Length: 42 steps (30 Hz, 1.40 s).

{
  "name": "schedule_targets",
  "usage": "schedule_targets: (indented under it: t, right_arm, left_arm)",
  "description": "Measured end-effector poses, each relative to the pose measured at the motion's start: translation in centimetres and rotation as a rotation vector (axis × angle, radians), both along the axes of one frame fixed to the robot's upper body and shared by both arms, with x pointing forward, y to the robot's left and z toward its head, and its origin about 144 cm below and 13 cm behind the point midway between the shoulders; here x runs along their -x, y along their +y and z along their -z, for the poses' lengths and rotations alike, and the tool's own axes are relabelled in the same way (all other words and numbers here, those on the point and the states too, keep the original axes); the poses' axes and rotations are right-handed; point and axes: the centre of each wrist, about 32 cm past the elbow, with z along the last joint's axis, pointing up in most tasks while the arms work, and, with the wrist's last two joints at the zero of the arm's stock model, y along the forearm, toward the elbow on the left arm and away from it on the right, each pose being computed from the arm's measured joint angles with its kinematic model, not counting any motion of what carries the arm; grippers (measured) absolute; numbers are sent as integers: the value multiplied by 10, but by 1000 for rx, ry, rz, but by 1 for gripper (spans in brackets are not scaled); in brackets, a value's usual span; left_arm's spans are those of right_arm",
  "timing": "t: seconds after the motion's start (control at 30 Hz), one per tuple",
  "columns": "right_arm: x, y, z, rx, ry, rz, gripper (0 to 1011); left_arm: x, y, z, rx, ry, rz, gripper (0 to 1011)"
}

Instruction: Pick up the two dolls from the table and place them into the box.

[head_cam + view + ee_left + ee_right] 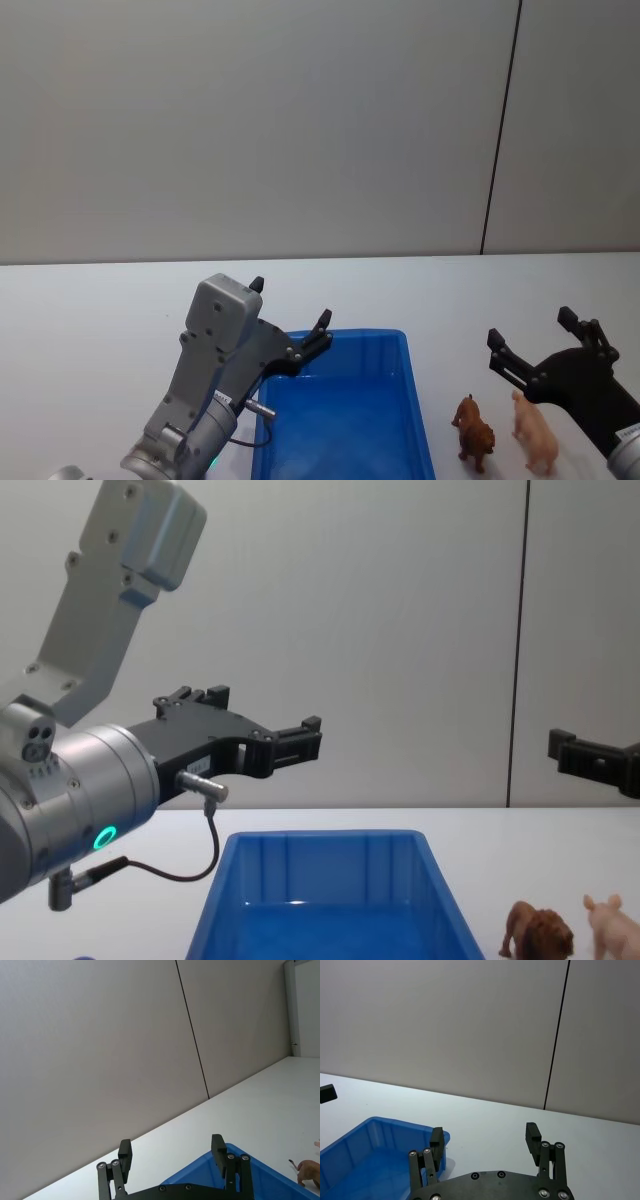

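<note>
I am holding my right gripper in the air over the right part of the table, its jaws spread wide and carrying nothing. Both dolls are standing on the table below it, on the side nearer me. The lion is just beside the right wall of the box, and the pig is just beside the lion on the side away from the box, with a small gap between them. My left gripper is hovering above the box's far left corner, its jaws likewise spread and empty. No doll is lying in the part of the box floor I am seeing, so I judge that I am at the very start, approaching the first doll. The next move is asking me to tip my right wrist downward, since it is facing out across the table rather than at the figurines. Then I must sink over one doll, probably the pig, which is standing closest beneath me, and set my jaws across its narrow body. The risk I am weighing is toppling the lion alongside.
</note>
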Motion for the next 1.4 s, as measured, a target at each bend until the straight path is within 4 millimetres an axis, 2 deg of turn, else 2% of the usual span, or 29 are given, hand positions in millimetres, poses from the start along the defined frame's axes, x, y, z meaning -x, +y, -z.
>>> schedule_targets:
  t: [0.4,1.07,1.4]
  right_arm:
    - [-1,-3,0,0,2,-2,1001]
    - [0,-44,11,53,111,-46,1001]
    - [2,-52,21,91,188,-71,1001]
  left_arm:
    - [0,0,0,0,0,0,1001]
    - [0,0,0,0,0,0,1001]
    - [0,0,0,0,0,0,1001]
